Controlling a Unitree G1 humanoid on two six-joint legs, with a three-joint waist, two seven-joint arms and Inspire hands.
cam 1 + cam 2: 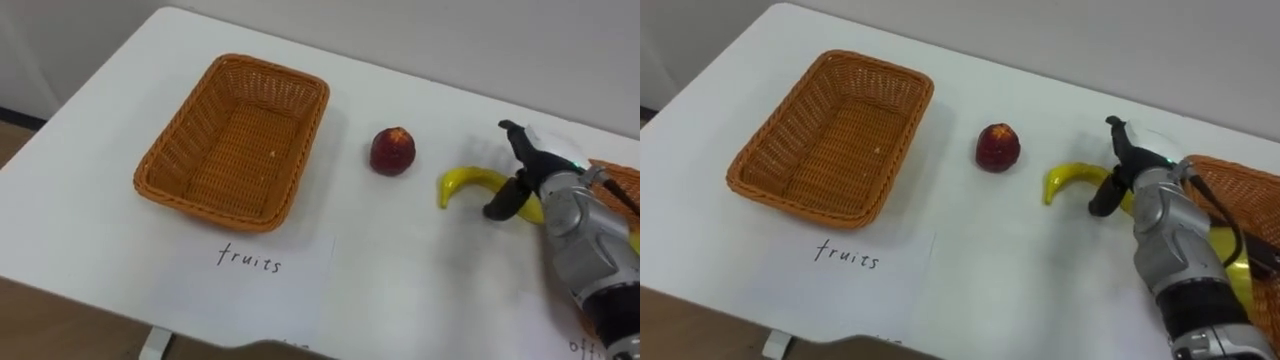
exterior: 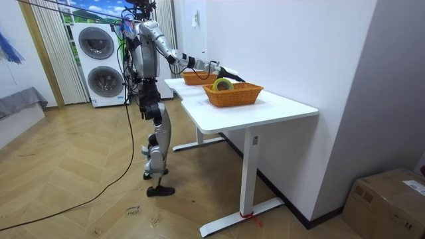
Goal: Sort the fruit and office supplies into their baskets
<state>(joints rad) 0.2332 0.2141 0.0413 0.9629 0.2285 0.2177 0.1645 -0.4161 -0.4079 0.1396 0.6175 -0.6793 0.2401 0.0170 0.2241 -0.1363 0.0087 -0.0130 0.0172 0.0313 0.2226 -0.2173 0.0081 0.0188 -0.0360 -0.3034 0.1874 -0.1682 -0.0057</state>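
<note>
Right hand (image 1: 545, 175), fingers spread, poised over the banana (image 1: 465, 183) on the table (image 1: 420, 280) beside the apple (image 1: 393, 151); light, firm, bruisable, it is probably best gripped mid-curve for the empty basket (image 1: 303, 155).

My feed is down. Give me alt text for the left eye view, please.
The robot's right hand, open, reaches onto the right end of a yellow banana on a white table. A red fruit lies just left of the banana, and further left an empty wicker basket sits behind a handwritten paper label.
</note>
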